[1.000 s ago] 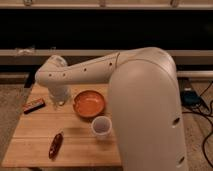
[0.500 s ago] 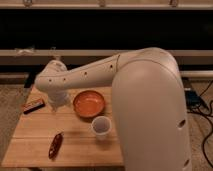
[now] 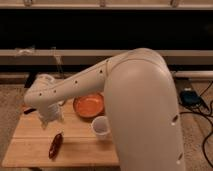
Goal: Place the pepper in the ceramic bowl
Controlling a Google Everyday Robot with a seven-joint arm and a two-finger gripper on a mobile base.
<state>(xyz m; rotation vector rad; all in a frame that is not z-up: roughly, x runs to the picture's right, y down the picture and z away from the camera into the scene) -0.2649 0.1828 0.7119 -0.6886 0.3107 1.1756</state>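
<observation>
The pepper, small, dark red and glossy, lies on the wooden table near its front left. The ceramic bowl, round, shallow and orange, sits at the table's middle back, partly hidden by my arm. My gripper hangs from the white arm over the left part of the table, above and a little behind the pepper, to the left of the bowl. It is apart from the pepper.
A small white cup stands just in front of the bowl. A flat dark bar lies at the table's left edge, mostly hidden by my arm. My large white arm fills the right side. Cables lie on the floor at right.
My arm has swung left and forward, and the gripper has come down closer to the pepper. The pepper, bowl and cup have not moved.
</observation>
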